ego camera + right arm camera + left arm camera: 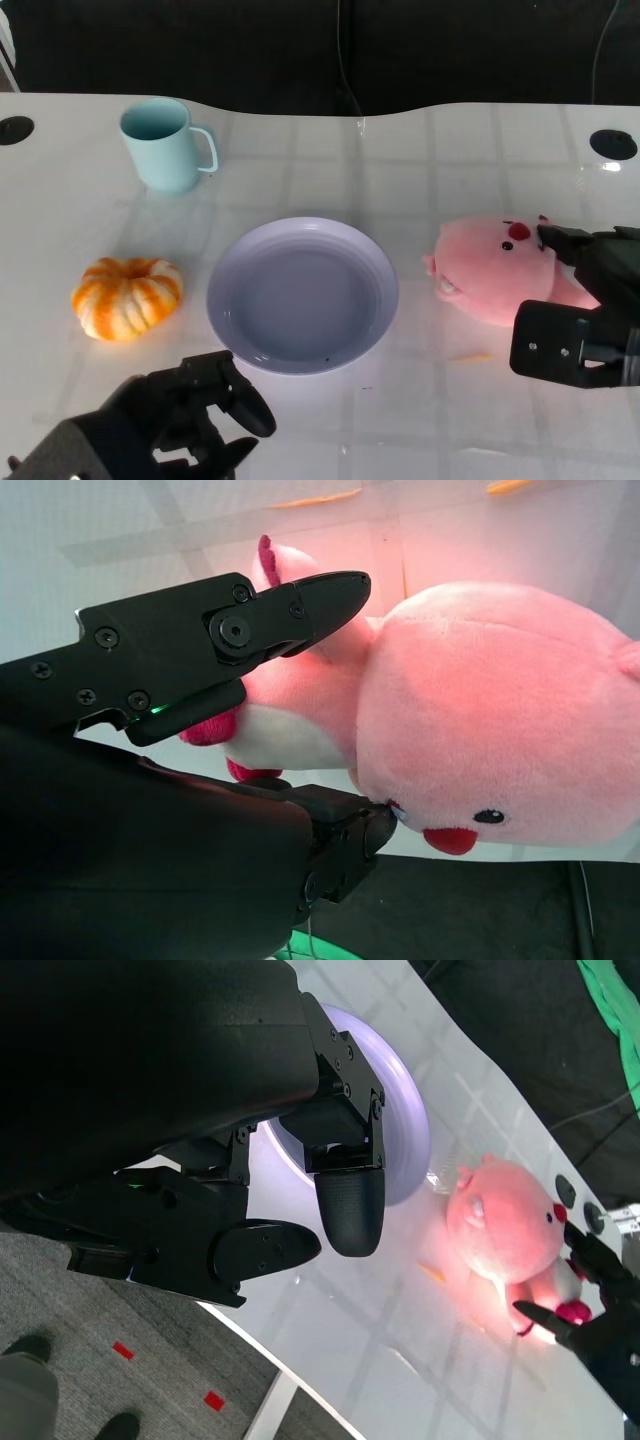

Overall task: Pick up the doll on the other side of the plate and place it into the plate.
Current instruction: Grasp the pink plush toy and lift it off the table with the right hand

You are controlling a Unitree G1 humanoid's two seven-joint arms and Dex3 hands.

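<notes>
My right hand [575,300] sits at the pink plush doll [495,268], which lies on the worktop [420,150] just right of the plate [302,295]; fingers [300,605] are spread around its body, touching the fur, but I can't tell from these angles whether they're gripping yet. Best move, I think: close deep on the soft, squashy body, not the small limbs, lift clear of the raised rim, then set it in the shallow glossy lavender plate. Left hand [195,410] rests near the plate with fingers curled, holding nothing.
</notes>
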